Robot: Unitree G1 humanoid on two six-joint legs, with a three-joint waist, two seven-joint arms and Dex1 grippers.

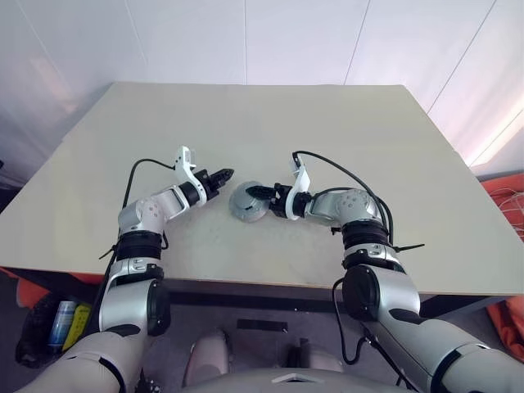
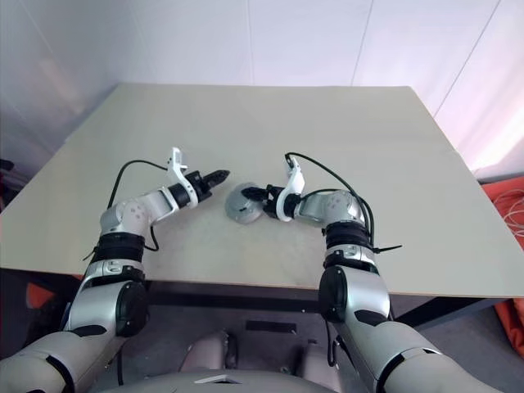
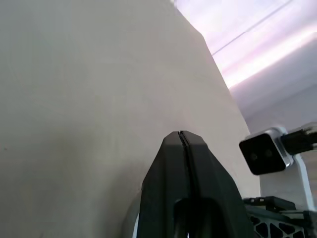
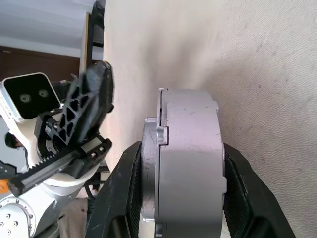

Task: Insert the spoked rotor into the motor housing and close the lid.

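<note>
The motor housing is a round grey metal case held on edge just above the table. My right gripper is shut on it, one finger on each flat face. A thinner grey disc, the lid, lies flush against one face of the case. The spoked rotor is out of view. My left gripper is shut and holds nothing; it hangs a short way to the left of the housing, apart from it, pointing toward it. Its black fingers show beside the case in the right wrist view.
The beige table runs far back and to both sides, and its front edge lies close below the arms. A dark bag with a blue can sits on the floor at the left. Orange material lies off the table's right edge.
</note>
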